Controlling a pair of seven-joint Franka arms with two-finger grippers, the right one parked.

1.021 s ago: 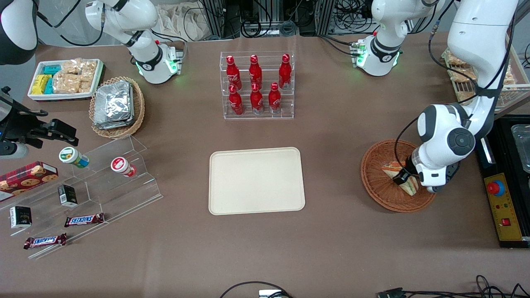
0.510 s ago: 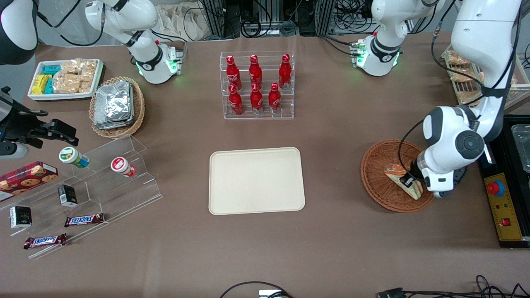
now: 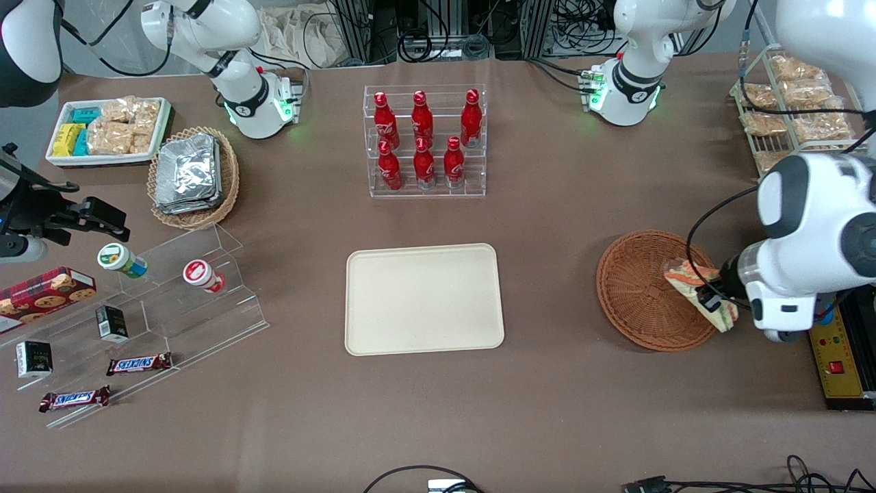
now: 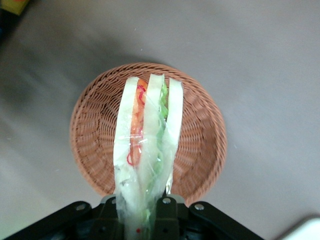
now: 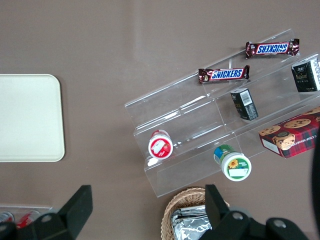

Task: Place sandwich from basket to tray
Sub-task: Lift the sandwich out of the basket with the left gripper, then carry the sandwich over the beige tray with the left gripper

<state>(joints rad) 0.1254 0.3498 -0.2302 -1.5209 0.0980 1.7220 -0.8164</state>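
Lifted since before, sandwich (image 4: 145,150) sits clamped between jaws (image 4: 145,210) above basket (image 4: 200,125).

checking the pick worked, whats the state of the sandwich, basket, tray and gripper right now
sandwich: wrapped, gripped at one end, lifted above the basket
basket: nothing in it, on the table
tray: nothing on it
gripper: shut on the sandwich, above the basket's rim toward the working arm's end

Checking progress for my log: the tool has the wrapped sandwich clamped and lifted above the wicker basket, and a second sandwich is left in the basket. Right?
Not quite. The tool does hold the wrapped sandwich lifted above the wicker basket, but the left wrist view shows nothing left in the basket; no second sandwich is there.
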